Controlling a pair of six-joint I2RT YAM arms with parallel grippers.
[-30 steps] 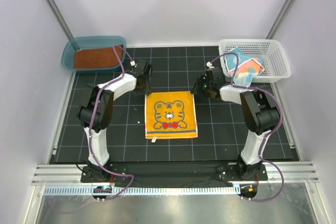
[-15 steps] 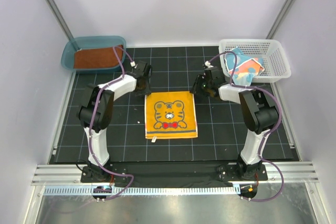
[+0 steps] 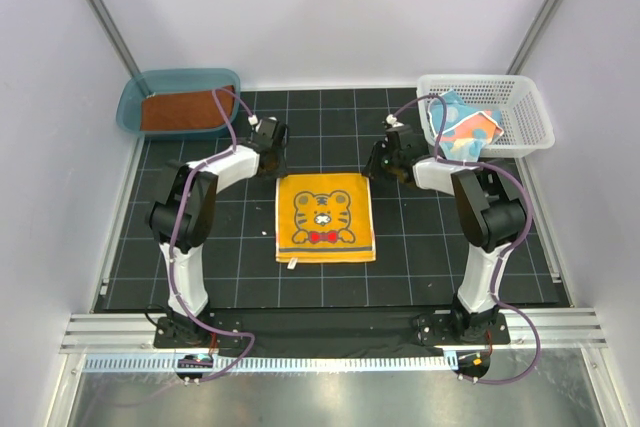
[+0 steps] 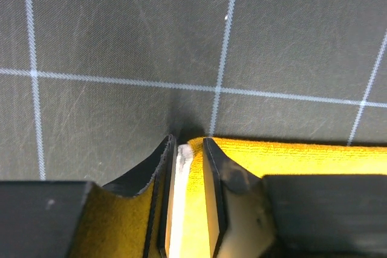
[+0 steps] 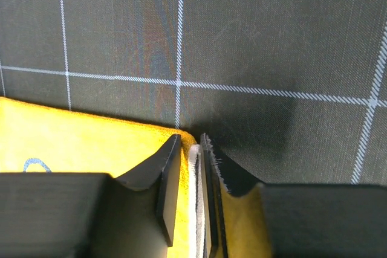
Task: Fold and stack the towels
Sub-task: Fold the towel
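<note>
Pinching far corners of yellow towel point(image 3: 325, 217): left gripper point(image 4: 185, 145) clamps the left one, right gripper point(image 5: 193, 142) clamps the right one.

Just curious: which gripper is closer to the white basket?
Right. The right gripper is beside the basket, gripping the yellow towel; the left gripper grips its opposite corner.
</note>
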